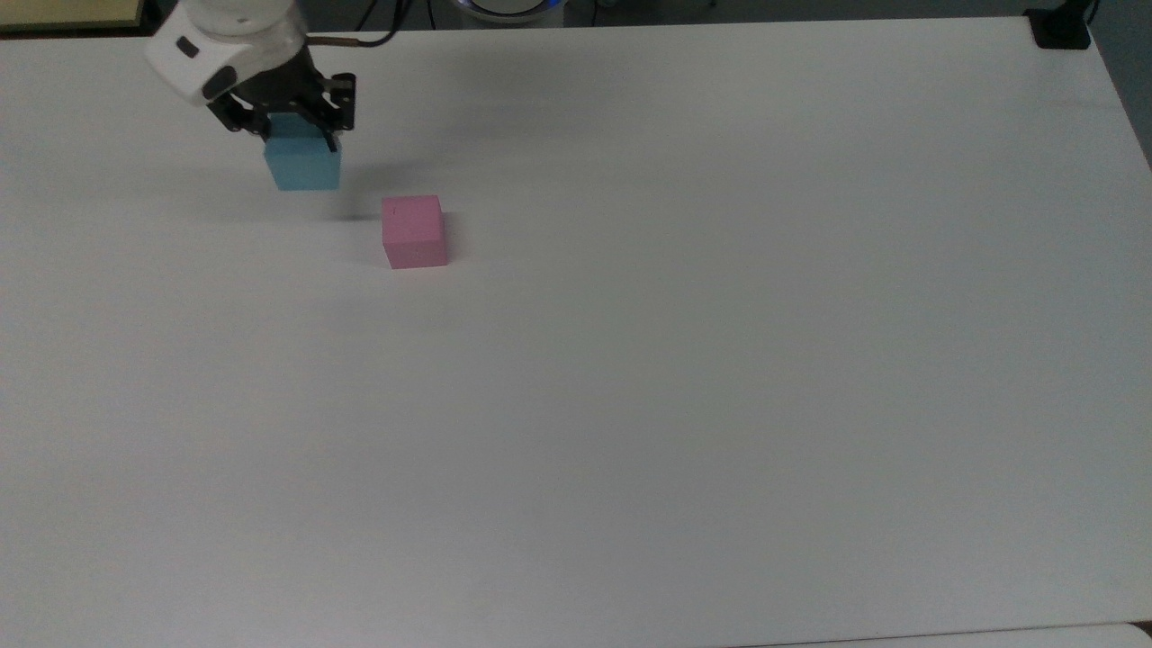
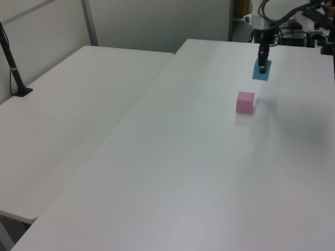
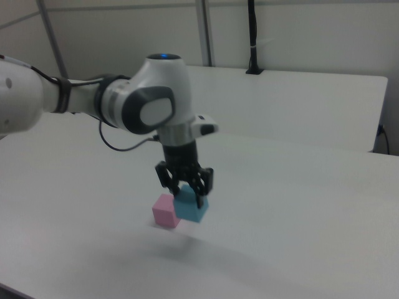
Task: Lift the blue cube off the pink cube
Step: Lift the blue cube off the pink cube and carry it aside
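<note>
1. Matte sky-blue, the blue cube (image 1: 303, 165) hangs pinched between the gripper (image 1: 290, 126) fingers, lifted off the white table (image 1: 720, 360).
2. Pastel and plain-faced, the pink cube (image 1: 414, 231) sits alone on the table, apart, to the top view's right of the blue cube.
3. No dark speck marks its top.

2 white tables (image 2: 78, 120) stand side by side before grey walls (image 2: 157, 21).
</note>
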`<state>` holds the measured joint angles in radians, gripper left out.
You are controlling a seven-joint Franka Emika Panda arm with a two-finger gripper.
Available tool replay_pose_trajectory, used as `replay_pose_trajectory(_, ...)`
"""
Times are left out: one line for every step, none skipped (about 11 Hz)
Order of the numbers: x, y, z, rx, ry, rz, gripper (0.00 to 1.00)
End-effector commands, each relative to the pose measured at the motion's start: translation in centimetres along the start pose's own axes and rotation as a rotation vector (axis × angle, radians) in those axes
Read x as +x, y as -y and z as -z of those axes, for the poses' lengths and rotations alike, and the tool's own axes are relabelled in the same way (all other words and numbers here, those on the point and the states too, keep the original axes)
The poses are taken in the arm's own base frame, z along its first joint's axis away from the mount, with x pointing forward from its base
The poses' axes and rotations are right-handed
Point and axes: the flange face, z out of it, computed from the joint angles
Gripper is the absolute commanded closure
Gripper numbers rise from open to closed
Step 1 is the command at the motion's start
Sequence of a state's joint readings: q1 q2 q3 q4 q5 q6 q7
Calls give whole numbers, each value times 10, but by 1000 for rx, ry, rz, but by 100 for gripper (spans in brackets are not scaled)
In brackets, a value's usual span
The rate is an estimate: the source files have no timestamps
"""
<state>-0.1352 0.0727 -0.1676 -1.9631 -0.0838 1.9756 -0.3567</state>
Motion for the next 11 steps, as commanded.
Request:
replay_pose_trajectory(-31,-36,-44,2,18,74,54)
replay_pose_trajectory(-37,-39,-64,-2,10,93,53)
replay_pose_trajectory(-45,-43,-79,-12,12,120,53)
replay_pose_trajectory(-50,-44,-96,-21,18,139,53)
replay_pose_trajectory(-51,-47,-112,-35,11,143,53)
replay_pose_trajectory(-47,-52,-123,-52,-12,142,52)
replay_pose_trajectory(-46,-54,-129,-52,-10,138,28)
replay_pose_trajectory(-47,-57,-129,-53,-11,129,8)
replay_pose_trajectory(-48,-59,-129,-53,-12,118,0)
replay_pose_trajectory(-49,-60,-126,-54,-17,111,0)
replay_pose_trajectory(-50,-63,-120,-52,-24,89,0)
